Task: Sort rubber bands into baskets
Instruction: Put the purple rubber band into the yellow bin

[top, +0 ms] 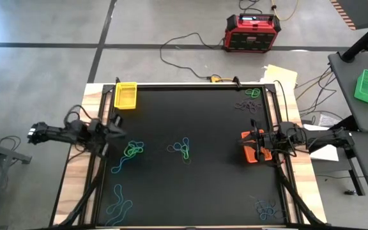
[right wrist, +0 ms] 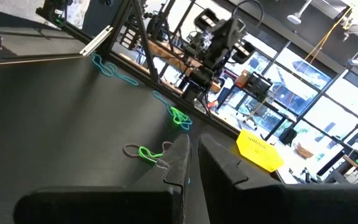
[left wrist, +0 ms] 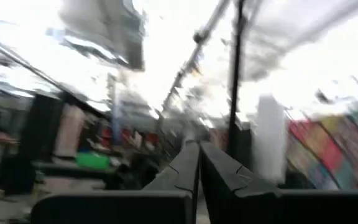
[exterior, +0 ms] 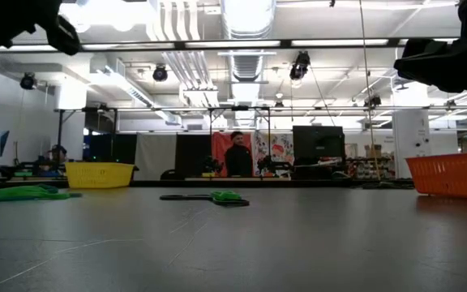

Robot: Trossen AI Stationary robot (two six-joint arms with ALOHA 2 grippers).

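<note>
The matte black table (top: 190, 185) carries scattered loops. Nearest the left end effector (top: 118, 127), clenched on nothing, lies a cluster of thin green and blue rubber bands (top: 133, 151) at its four o'clock. The right end effector (top: 253, 138), slightly open, hovers over the orange mesh basket (top: 248, 155).

I see a red and black box (top: 252, 32) on the floor, well beyond the right gripper (top: 253, 138).
</note>
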